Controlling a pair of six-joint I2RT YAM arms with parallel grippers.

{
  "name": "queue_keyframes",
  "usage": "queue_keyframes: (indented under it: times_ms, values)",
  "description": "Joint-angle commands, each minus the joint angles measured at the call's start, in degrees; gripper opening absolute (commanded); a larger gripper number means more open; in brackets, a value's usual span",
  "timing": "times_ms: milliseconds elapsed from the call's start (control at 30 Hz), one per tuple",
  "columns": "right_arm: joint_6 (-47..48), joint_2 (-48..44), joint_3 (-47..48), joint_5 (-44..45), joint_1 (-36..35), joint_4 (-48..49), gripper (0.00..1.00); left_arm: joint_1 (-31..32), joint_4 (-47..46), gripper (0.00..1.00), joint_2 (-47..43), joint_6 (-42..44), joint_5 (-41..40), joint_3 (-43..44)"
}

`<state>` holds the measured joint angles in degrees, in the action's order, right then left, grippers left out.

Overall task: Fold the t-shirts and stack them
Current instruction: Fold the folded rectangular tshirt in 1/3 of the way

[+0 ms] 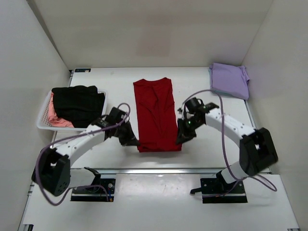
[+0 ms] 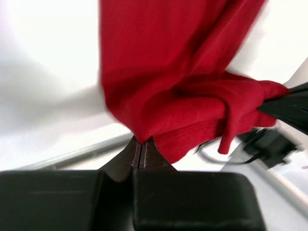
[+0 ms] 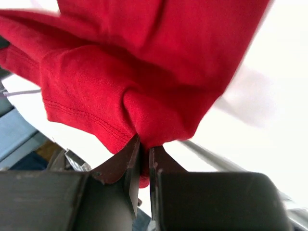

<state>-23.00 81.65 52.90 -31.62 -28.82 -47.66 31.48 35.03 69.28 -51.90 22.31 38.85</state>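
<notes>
The left gripper (image 2: 140,145) has its two dark fingers pressed together on a fold of the red t-shirt (image 1: 155,113), the cloth bunching up just above the tips. The right gripper (image 3: 143,144) pinches the same garment in the same way, with a stitched hem hanging down beside its fingers. From above, the two grippers sit at the near corners of the red t-shirt, the left one at its near-left corner and the right one at its near-right corner, both arms angled inward toward it. The shirt lies lengthwise in the middle of the table (image 1: 207,154) as a narrow, long shape, its far end flat on the surface. Its near edge seems slightly raised between the grippers, though the overhead view is too coarse to be sure.

A lavender t-shirt (image 1: 229,79) lies folded at the far right corner, well apart from the red one. At the left edge stands a white lattice basket (image 1: 44,126), with a black t-shirt (image 1: 78,103) heaped over it and a pink t-shirt (image 1: 55,118) showing beneath.
</notes>
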Motion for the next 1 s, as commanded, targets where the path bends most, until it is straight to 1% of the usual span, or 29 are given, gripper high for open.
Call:
queue_keyframes:
  times_ms: [0,33,67,100,133,167,200,233,267,300,333,367,400,433,467,500,533,567,600,633,667,700,733,767,800,833,933,967]
  values:
    - [9.5,9.0,10.9,2.6,3.9,-8.4,0.00,-5.8,2.6,0.00,6.5,7.9,1.6,8.2]
    - [11.3,10.8,15.0,3.0,5.1,-8.9,0.00,-6.3,1.9,0.00,7.9,8.6,2.3,11.2]
    - [11.7,14.8,20.2,3.1,6.4,-9.8,0.00,-7.8,1.6,0.00,10.9,9.8,2.7,14.2]
    - [12.4,18.2,22.7,3.3,7.6,-10.8,0.00,-9.1,1.5,0.00,14.8,10.5,2.8,15.5]
    - [12.6,20.0,27.6,3.6,8.5,-11.0,0.00,-11.0,0.4,0.00,18.4,11.0,3.1,18.6]
    - [12.6,23.7,33.3,3.8,9.1,-11.8,0.00,-11.3,0.0,0.00,20.0,10.9,3.4,21.7]
    - [12.4,27.8,36.2,3.7,10.2,-12.3,0.00,-12.5,-0.5,0.00,23.7,11.0,3.4,24.8]
    - [12.1,29.5,41.8,3.8,11.0,-12.4,0.00,-13.5,-0.9,0.00,27.1,11.3,2.6,26.5]
    - [11.8,33.2,47.2,4.7,11.3,-12.7,0.06,-14.4,-1.1,0.19,28.8,11.2,2.4,30.1]
    - [10.5,36.6,50.3,4.8,11.2,-13.0,0.18,-15.2,-1.6,0.32,31.8,11.3,2.5,31.7]
    - [10.4,38.3,56.3,5.7,12.0,-13.5,0.24,-16.0,-1.9,0.42,34.1,10.9,2.4,35.1]
    - [10.2,41.2,61.4,6.7,11.9,-14.5,0.33,-16.5,-2.1,0.43,35.2,11.1,2.7,38.3]
    - [9.4,43.1,63.5,7.4,12.2,-15.3,0.42,-16.9,-2.2,0.43,37.0,10.9,3.0,41.3]
    - [8.8,43.9,66.9,7.4,11.9,-15.6,0.43,-17.3,-2.2,0.45,38.6,10.7,3.2,42.6]
    - [9.0,44.3,68.9,9.3,12.4,-16.1,0.43,-17.5,-1.6,0.44,38.7,10.6,2.9,44.3]
    - [8.7,43.9,69.3,11.1,12.2,-16.0,0.43,-17.5,-1.3,0.44,39.5,10.7,2.9,45.9]
    - [8.4,43.4,68.4,11.5,12.1,-15.5,0.44,-17.9,-1.0,0.41,39.6,10.6,2.9,46.1]
    - [8.1,40.6,65.9,13.1,12.0,-14.8,0.46,-17.9,-1.4,0.40,38.8,10.6,3.0,45.3]
    - [8.0,39.3,61.4,13.2,12.4,-13.2,0.46,-17.9,-1.6,0.39,38.0,10.2,3.0,43.5]
    - [7.5,36.3,58.9,13.2,12.7,-11.4,0.46,-17.8,-1.1,0.39,36.4,10.1,3.4,42.4]
    - [6.1,34.6,53.7,12.7,12.8,-9.6,0.46,-17.3,-1.3,0.40,34.3,10.0,3.6,39.6]
    - [5.3,30.9,47.5,12.0,13.7,-6.6,0.46,-16.7,-1.6,0.43,33.3,10.1,3.9,36.5]
    - [4.8,27.2,44.1,11.8,14.1,-4.3,0.46,-16.5,-1.5,0.45,31.0,10.5,3.6,33.3]
    - [3.7,23.1,37.9,11.5,15.0,-3.2,0.46,-15.6,-2.0,0.44,29.0,10.9,3.8,31.4]
    - [3.4,21.4,31.5,10.2,15.6,-0.7,0.46,-15.2,-2.6,0.43,28.2,10.5,4.0,27.6]
    - [3.1,18.2,28.3,9.0,16.6,1.9,0.47,-14.5,-2.8,0.42,26.4,10.5,4.1,23.9]
    - [1.5,12.6,14.1,4.5,17.6,7.2,0.47,-12.9,-5.0,0.49,22.8,9.4,3.5,16.5]
    - [0.5,11.4,12.3,4.0,18.0,8.7,0.47,-12.2,-5.9,0.49,21.9,9.0,2.6,15.7]
